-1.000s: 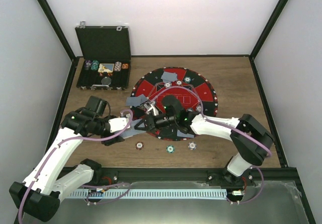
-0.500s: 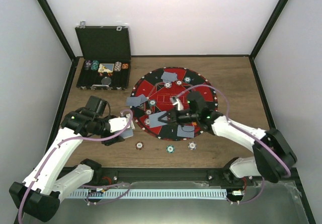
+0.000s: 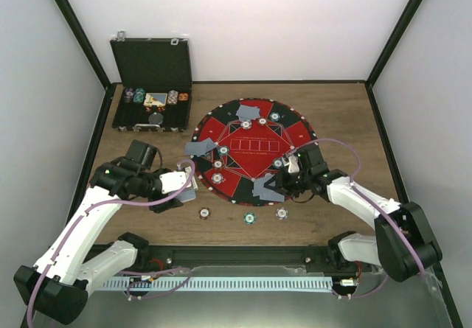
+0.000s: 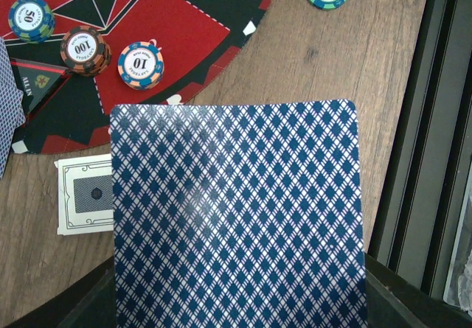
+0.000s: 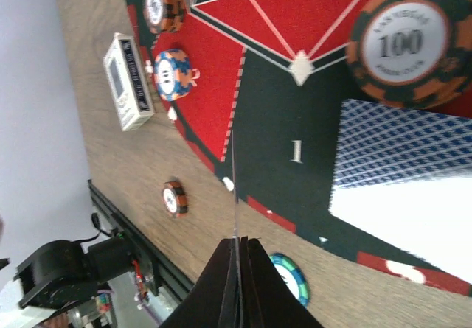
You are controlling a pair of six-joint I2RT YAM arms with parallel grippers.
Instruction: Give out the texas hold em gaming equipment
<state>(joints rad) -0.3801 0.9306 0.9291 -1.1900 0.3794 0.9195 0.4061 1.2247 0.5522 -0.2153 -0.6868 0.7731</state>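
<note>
Your left fingers (image 4: pixel 413 306) clamp the blue-backed deck (image 4: pixel 236 217) as supply. Right fingers (image 5: pixel 236 284) pinch one card (image 5: pixel 233 180) edge-on over the poker mat (image 3: pixel 214 129), probably to deal it.

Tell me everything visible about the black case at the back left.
The black case lies open on the wooden table, far left, lid upright with two silvery latches on its top edge. Its tray holds a row of chips, cards in the middle, and a grey disc in front.
</note>
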